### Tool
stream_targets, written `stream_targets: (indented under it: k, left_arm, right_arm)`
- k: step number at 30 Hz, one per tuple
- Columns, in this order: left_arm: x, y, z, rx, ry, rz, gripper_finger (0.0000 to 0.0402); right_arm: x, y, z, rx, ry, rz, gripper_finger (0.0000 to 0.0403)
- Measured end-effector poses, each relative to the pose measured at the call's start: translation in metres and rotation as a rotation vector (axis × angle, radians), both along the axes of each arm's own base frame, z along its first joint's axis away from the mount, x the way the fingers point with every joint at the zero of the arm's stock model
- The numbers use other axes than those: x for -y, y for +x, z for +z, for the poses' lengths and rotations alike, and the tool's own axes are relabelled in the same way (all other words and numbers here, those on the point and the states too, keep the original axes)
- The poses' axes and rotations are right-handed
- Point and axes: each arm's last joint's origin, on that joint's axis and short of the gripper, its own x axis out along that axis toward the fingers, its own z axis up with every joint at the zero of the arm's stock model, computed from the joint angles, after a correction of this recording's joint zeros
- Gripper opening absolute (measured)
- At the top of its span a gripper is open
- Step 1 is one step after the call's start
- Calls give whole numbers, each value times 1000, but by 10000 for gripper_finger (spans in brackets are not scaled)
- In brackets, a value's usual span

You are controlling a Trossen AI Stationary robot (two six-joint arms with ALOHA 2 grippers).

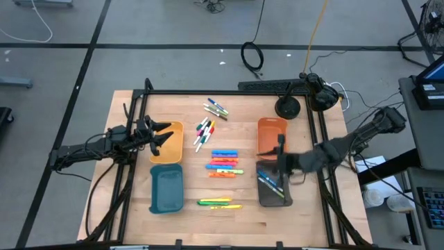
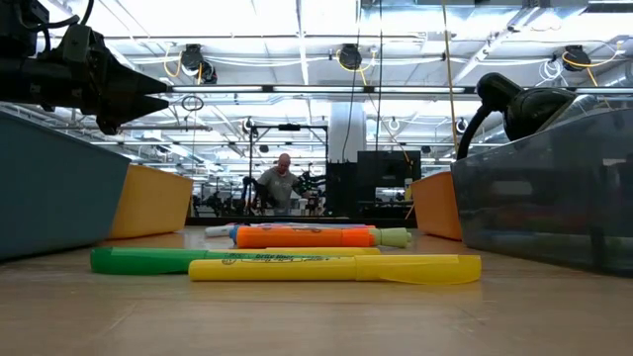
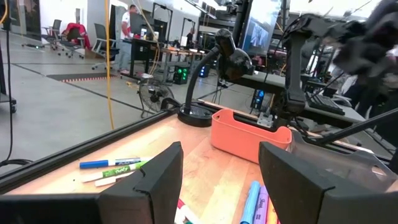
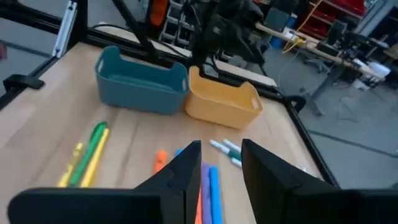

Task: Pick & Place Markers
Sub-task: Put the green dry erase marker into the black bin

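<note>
Markers lie loose on the wooden table: thin white pens [image 1: 216, 107] at the far middle, more of them [image 1: 203, 132] beside the yellow tray [image 1: 173, 142], highlighters [image 1: 223, 164] in the centre, and a green and two yellow ones [image 1: 218, 203] near the front. A few markers [image 1: 272, 184] lie inside the grey tray [image 1: 263, 198]. My left gripper [image 1: 165, 135] hangs level and open over the yellow tray. My right gripper [image 4: 221, 165] is open with nothing between its fingers, and stands above the grey tray and the orange tray [image 1: 272, 128].
A teal tray [image 1: 166, 189] stands at the near left, in front of the yellow one. A black lamp base [image 1: 287, 107] sits at the far right, behind the orange tray. A black frame [image 1: 208, 92] rims the table. People show in the room beyond.
</note>
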Motion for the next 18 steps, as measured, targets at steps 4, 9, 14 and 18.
stream_targets:
  k: [4, 9, 14, 18]
  left_arm:
    - [0, 0, 0, 0, 0, 0, 214]
    - [0, 0, 0, 0, 0, 0, 214]
    - [0, -1, 9, 144, -130, -20, 214]
    - [1, -1, 12, 206, -214, -39, 214]
  right_arm:
    - [32, -21, -21, 72, 38, -61, 100]
    - [51, -40, -39, 172, 53, -34, 100]
    - [61, -51, -35, 289, -6, 40, 99]
    - [66, -54, -33, 310, -37, 42, 94]
